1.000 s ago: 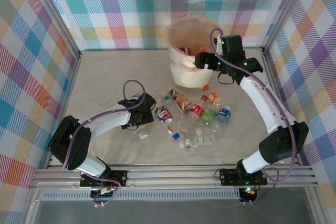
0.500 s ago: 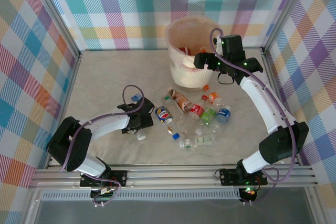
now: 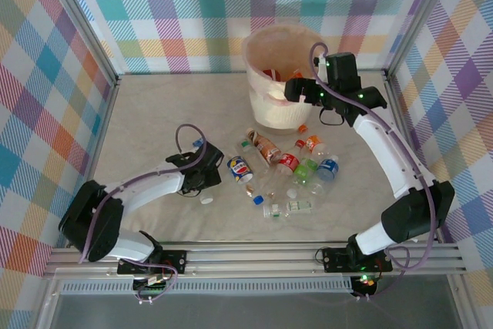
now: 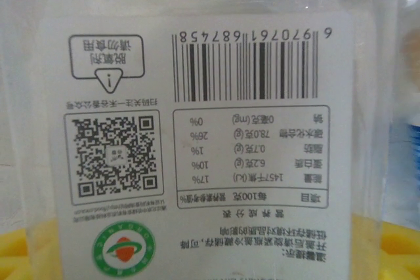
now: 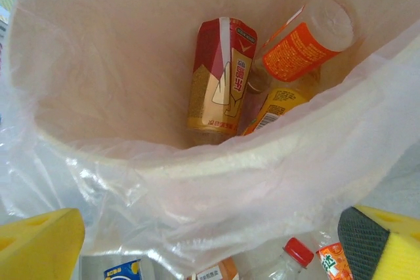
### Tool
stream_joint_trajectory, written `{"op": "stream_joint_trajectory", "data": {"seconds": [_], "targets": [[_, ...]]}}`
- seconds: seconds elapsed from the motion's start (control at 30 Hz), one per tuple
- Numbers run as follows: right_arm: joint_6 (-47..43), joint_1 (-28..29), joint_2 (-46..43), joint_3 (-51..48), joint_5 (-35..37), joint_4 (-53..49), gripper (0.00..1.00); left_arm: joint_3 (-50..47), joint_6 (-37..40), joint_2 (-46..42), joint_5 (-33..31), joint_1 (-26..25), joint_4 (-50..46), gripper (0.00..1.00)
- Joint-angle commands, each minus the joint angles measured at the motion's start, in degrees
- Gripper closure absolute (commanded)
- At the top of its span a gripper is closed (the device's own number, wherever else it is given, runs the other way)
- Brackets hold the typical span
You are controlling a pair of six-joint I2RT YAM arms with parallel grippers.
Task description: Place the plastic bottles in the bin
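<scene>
Nearest the arm bases, the left gripper (image 3: 202, 178) was about as low over the worktop (image 3: 146, 113) as a second before. Its jaws had come in from wide open to partway shut around a clear white-label bottle (image 4: 210, 142). Yellow pads (image 4: 20, 254) sat either side of it, but I couldn't tell if they'd actually bitten yet, so to me that was a pick just starting, nothing lifted. From above the gripper hid that bottle, so I couldn't say which way its long axis or cap pointed. Just past it, the loose pile of bottles (image 3: 289, 171) lay on their sides mid-worktop, and the brown bottle (image 3: 266, 147) slanted with its cap end toward the far left. Farthest back, the right gripper (image 5: 210, 244) hung wide open and empty over the rim of the bin (image 5: 164, 162), with a red bottle (image 5: 220, 77) and an orange bottle (image 5: 302, 44) already inside.
</scene>
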Motion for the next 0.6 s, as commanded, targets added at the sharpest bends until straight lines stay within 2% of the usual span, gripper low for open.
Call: {"op": "stream_joint_trajectory", "data": {"seconds": [0.0, 0.13, 0.27, 0.37, 0.47, 0.57], "targets": [[1.55, -0.36, -3.19, -0.89, -2.38, 1.61, 0.00, -0.53, 0.15, -6.19, 0.06, -1.07, -1.80, 0.32], [3.01, -0.34, -5.64, -2.36, -5.48, 2.43, 0.00, -0.88, 2.46, -12.74, 0.67, -1.23, 0.34, 0.36], [5.16, -0.29, -8.44, -4.92, -10.45, 5.08, 0.00, -1.86, 7.18, -18.93, 0.76, -1.24, 6.86, 0.39], [6.50, 0.23, -9.45, -6.42, -14.94, 7.46, 0.00, -3.94, 12.65, -23.01, 0.85, -1.30, 15.53, 0.39], [6.81, 1.75, -9.28, -6.53, -16.55, 8.28, 0.00, -6.54, 18.20, -26.10, 1.46, -1.29, 28.48, 0.40], [6.85, 3.92, -8.61, -5.83, -17.09, 8.62, 0.00, -7.60, 24.39, -26.84, 3.17, -1.26, 37.49, 0.40]]}}
